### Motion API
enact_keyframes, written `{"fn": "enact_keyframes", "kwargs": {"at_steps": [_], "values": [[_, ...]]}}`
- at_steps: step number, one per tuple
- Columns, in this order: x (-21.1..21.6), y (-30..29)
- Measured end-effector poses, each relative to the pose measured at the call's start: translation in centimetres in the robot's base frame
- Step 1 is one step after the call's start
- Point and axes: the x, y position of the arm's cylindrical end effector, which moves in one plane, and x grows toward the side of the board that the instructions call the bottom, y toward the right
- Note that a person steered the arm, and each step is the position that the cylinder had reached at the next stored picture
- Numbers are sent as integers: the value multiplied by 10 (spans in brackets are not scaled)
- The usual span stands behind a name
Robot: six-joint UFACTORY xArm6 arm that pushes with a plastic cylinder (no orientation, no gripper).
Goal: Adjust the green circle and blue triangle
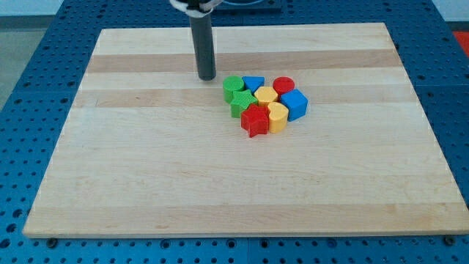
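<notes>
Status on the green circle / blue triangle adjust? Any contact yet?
Nothing looks done yet: the green circle and blue triangle sit side by side at the top of the tight block cluster, green circle on the view's left. In hand: my tip rests on the board just up-left of the green circle, with a small gap, so no contact. Left: the pushes on both blocks.

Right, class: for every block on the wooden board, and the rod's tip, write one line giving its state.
My tip: on the board, at the view's left of the cluster, touching nothing.
Green circle: cluster's left edge.
Blue triangle: beside the green circle.
Red circle: top right.
Blue cube: right edge.
Red star: bottom.
Wooden board: flat.
</notes>
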Motion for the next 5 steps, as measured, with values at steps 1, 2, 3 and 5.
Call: {"fn": "enact_keyframes", "kwargs": {"at_steps": [1, 2, 3, 5], "values": [[22, 9], [30, 41], [30, 50], [18, 34]]}}
